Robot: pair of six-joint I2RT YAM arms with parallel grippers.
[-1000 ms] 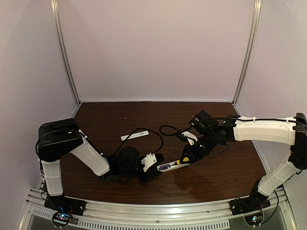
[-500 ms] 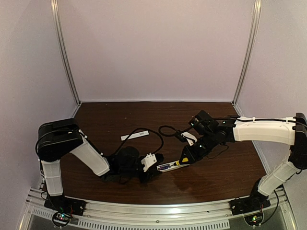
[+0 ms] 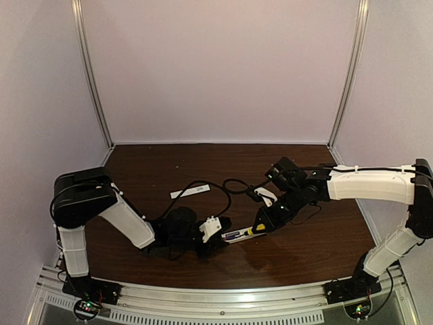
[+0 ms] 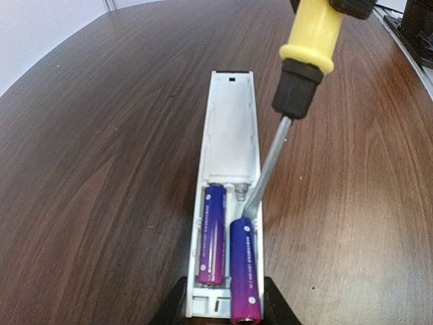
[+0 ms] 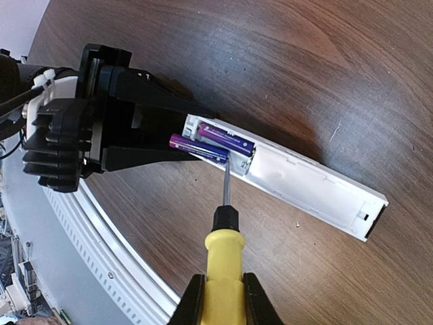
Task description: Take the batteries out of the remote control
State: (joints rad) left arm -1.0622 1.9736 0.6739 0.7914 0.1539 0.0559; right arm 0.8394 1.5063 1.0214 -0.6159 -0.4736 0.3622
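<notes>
Since a second ago the right gripper (image 3: 265, 220) has edged slightly toward the desk's (image 3: 304, 264) left edge, while the remote control (image 3: 237, 236) has kept its place. It lies near the near edge, roughly midway between the left and right edges. The left gripper (image 5: 193, 135) is clamped on the remote's battery end. The right gripper (image 5: 223, 298) is clenched on the yellow handle of the screwdriver (image 5: 224, 257).

The screwdriver's tip touches the far end of one of the batteries (image 4: 245, 267), which rides up on the compartment's side wall. The other battery (image 4: 212, 233) sits in its slot. Bare brown wood stretches from the remote to the far edge, where walls rise on three sides. A white cover strip (image 3: 189, 192) and a looping black cable (image 3: 216, 189) lie farther in.

From above, the batteries are small purple shapes in the remote. The left wrist view cuts off the screwdriver's handle top.
</notes>
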